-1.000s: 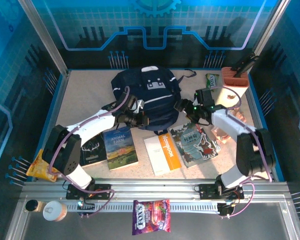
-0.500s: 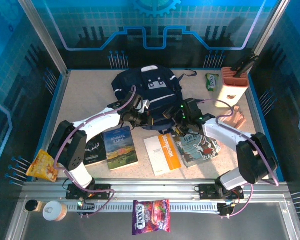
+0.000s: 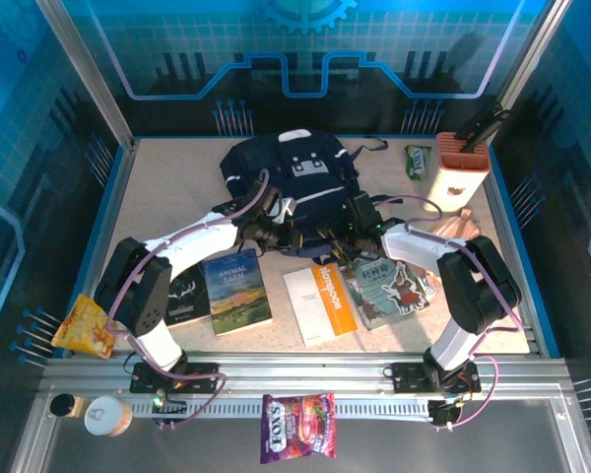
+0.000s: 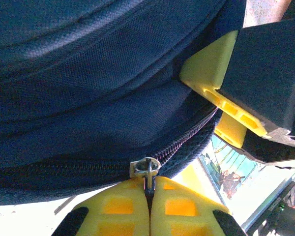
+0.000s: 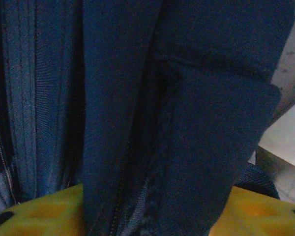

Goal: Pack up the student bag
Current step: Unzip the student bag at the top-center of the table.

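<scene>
Left wrist view: the left gripper (image 4: 150, 195) is clamped on the zip pull (image 4: 146, 168) at bottom centre. The zip (image 4: 189, 139) runs up-right toward the right gripper (image 4: 215, 104), which straddles an edge of the bag (image 4: 88, 73); whether it is pinching the fabric, I cannot tell. In the top view the bag lies at upper centre.

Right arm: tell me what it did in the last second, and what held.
The right gripper swung left to the student bag and began closing on a fold of its fabric. The left gripper stayed shut on the zipper pull; the books lay unmoved.
</scene>
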{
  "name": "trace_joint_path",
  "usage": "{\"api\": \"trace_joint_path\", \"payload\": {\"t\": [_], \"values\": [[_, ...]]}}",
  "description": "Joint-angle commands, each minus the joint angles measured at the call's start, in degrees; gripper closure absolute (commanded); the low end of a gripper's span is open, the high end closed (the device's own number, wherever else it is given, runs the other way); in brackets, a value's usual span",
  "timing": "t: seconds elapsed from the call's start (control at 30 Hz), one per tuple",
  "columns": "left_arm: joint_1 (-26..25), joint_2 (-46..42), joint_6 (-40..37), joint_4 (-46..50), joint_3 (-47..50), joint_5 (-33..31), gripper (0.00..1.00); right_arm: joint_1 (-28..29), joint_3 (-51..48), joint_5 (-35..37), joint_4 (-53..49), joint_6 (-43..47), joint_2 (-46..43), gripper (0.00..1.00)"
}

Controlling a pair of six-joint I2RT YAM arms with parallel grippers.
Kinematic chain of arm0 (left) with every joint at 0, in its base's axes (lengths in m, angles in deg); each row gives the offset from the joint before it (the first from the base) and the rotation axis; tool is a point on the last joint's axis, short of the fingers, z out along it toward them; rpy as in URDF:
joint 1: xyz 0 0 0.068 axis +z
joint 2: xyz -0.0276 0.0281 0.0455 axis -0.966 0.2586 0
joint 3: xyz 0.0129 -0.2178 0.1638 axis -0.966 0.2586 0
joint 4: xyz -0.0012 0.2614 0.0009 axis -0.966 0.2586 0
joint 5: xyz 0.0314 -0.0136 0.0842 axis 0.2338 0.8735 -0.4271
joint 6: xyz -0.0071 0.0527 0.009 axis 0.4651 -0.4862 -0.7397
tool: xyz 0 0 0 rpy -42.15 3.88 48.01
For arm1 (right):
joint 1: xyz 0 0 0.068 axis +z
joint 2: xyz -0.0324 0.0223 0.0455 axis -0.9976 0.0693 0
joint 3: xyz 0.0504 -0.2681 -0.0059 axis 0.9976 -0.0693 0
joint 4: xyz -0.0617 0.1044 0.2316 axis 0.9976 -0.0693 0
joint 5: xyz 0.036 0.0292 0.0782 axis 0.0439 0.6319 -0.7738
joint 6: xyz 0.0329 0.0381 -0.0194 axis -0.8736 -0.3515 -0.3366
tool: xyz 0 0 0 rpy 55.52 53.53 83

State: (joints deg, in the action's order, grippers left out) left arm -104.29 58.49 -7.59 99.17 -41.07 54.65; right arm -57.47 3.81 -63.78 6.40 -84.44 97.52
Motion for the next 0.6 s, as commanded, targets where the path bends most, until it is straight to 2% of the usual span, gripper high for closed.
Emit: {"api": "trace_joint_path", "payload": {"t": [0.0, 0.07, 0.13, 0.37, 0.57], "values": [[0.8, -1.6, -2.8, 2.3, -1.5, 1.0, 1.00, -0.8, 1.6, 2.8, 0.8, 3.2, 0.0, 0.58], [1.7, -2.2, -4.1, 3.8, -1.2, 0.9, 1.00, -1.5, 1.5, 3.3, 1.2, 4.4, -0.5, 0.67], [2.6, -2.9, -6.3, 5.7, -0.9, -0.1, 1.00, -2.3, 1.5, 3.6, 1.0, 5.8, -1.1, 0.71], [6.5, -6.2, -17.3, 7.9, 1.1, -5.9, 1.00, -5.0, 1.7, 5.5, -0.9, 9.5, -4.1, 0.73], [9.6, -4.8, -18.8, 6.3, 0.5, -14.6, 1.00, -5.8, 1.6, 5.8, -1.5, 11.1, -5.9, 0.73]]}}
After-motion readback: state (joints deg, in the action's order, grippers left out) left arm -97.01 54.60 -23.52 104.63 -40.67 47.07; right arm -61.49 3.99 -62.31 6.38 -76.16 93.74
